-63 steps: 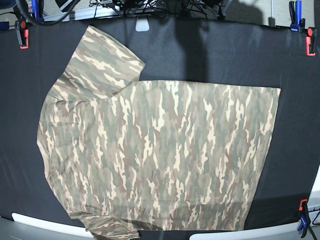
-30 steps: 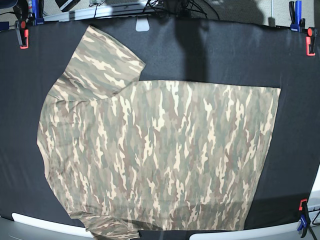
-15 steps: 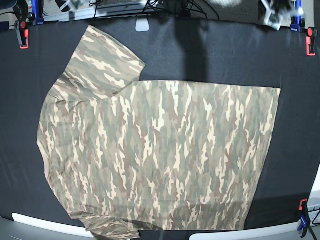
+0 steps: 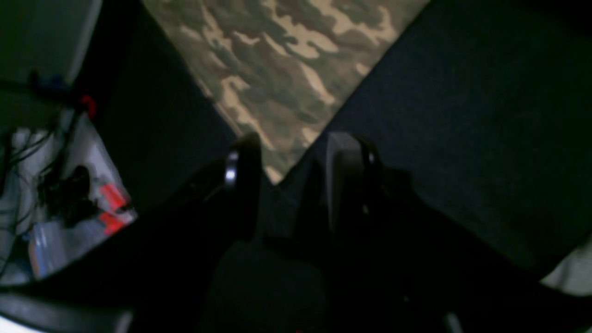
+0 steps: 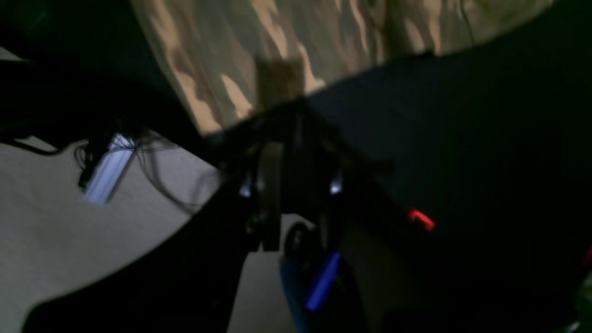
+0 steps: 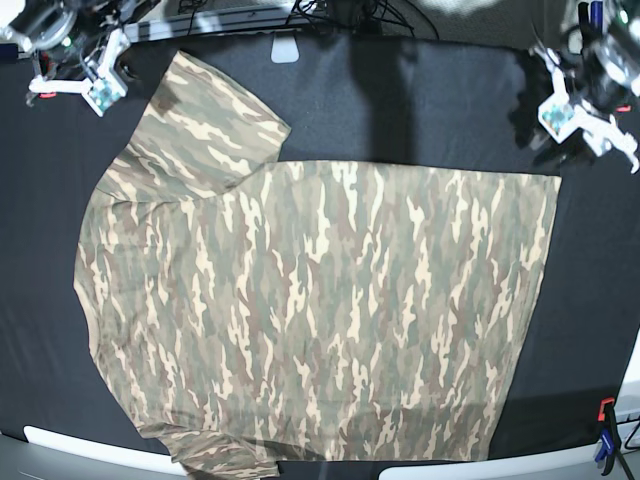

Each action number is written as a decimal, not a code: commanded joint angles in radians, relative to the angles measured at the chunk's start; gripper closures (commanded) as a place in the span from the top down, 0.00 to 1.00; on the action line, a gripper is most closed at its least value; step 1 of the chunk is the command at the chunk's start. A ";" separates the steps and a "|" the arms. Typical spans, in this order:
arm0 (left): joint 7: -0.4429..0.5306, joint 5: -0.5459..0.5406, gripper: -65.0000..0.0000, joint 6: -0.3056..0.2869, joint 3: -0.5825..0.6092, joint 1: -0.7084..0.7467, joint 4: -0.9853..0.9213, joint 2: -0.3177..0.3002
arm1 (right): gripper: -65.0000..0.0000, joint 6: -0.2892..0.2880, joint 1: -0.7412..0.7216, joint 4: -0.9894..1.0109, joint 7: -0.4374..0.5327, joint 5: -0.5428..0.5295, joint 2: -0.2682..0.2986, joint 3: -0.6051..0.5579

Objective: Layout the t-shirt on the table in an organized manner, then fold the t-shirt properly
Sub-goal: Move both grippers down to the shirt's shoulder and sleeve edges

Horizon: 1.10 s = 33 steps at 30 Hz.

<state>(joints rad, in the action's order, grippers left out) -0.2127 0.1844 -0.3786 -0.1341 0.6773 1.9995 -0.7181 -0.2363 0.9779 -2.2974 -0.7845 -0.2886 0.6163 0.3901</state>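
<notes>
The camouflage t-shirt point(image 6: 320, 310) lies spread flat on the black table point(image 6: 420, 110), hem to the right, one sleeve point(image 6: 205, 125) pointing to the far left. My left arm point(image 6: 580, 95) hovers over the far right, just beyond the shirt's far hem corner. In the left wrist view my left gripper point(image 4: 296, 155) is open, and the shirt's corner point(image 4: 286, 64) shows between its fingers, below them. My right arm point(image 6: 75, 75) hovers at the far left beside the sleeve. The right gripper point(image 5: 289, 125) is dark and blurred above the shirt's edge point(image 5: 300, 41).
A red-and-black clamp point(image 6: 606, 412) grips the table's near right edge. Cables and a small white tag point(image 6: 285, 48) lie along the back edge. A white strip point(image 6: 90, 448) runs under the front edge, and floor shows beyond the table in the right wrist view.
Both arms have come into the base view, at the far left and far right corners. The shirt has not moved.
</notes>
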 commanded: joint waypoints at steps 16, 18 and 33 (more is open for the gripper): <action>0.080 0.186 0.34 0.057 0.391 -0.359 -0.393 -0.125 | 0.21 0.002 -0.017 -0.016 0.073 0.132 0.010 0.009; 0.080 0.185 0.34 0.057 0.420 -0.401 -0.423 -0.124 | 0.21 0.002 -0.017 -0.016 0.074 0.133 0.010 0.009; 0.088 0.193 0.26 0.057 0.582 -0.616 -0.665 -0.122 | 0.21 0.001 -0.017 -0.016 0.090 0.133 0.010 0.009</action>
<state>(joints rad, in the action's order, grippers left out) -0.0807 0.3637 -0.3027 0.4477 0.0586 1.3407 -0.8230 -0.2398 0.9558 -2.2974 -0.7105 -0.1570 0.6147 0.3901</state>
